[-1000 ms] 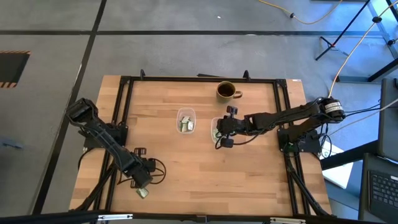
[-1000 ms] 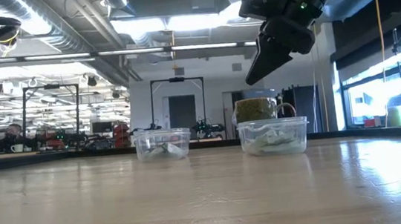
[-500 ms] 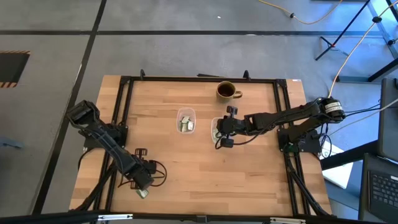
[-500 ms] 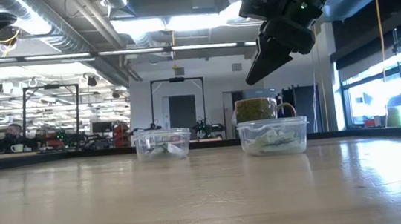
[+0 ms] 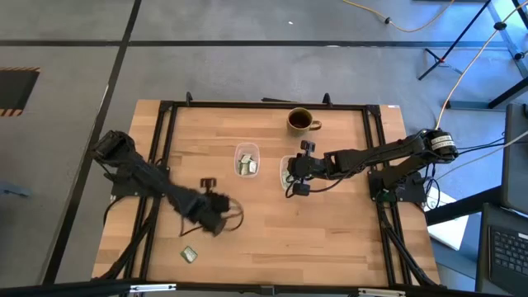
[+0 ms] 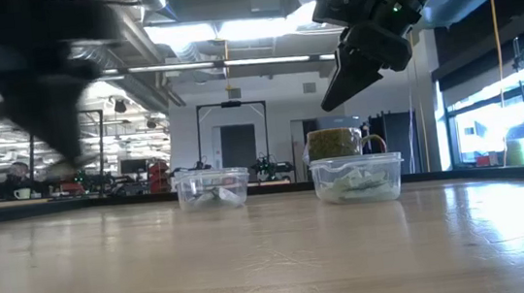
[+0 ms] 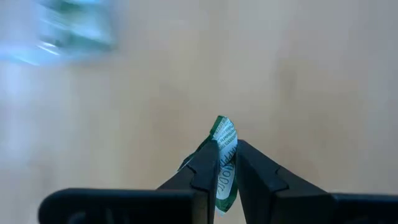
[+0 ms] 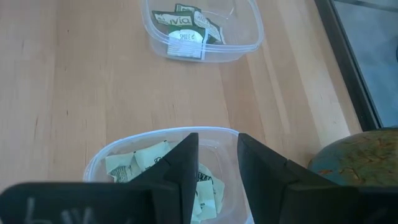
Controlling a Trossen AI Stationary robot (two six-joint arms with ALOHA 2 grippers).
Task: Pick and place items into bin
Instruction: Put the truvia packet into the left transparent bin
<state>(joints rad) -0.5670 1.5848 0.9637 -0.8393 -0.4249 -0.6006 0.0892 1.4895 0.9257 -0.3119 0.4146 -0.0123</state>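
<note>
From above, the left gripper (image 5: pixel 216 221) shows only as a dark smear over the bare wood of the table (image 5: pixel 330 223), with one loose packet (image 5: pixel 189 255) lying near it, toward the table's front edge. The left wrist view settles what the overhead cannot: the two fingers (image 7: pixel 202 171) are pinched nearly together on a green and white packet (image 7: pixel 224 160) that stands on edge between them, its tip poking past the tips. In the low view that arm is just a dark blur at the left.

Beyond it sits a clear tub (image 5: pixel 247 160) holding a few packets, well apart from the left gripper. The right gripper (image 5: pixel 295 177) hangs just over a second clear tub (image 6: pixel 357 177), which the overhead mostly hides under the arm. The right wrist view looks down into it: pale packets (image 8: pixel 146 165) heaped inside, fingers (image 8: pixel 261 171) a narrow gap apart and holding nothing. A brown mug (image 5: pixel 300 121) stands behind that tub.
</note>
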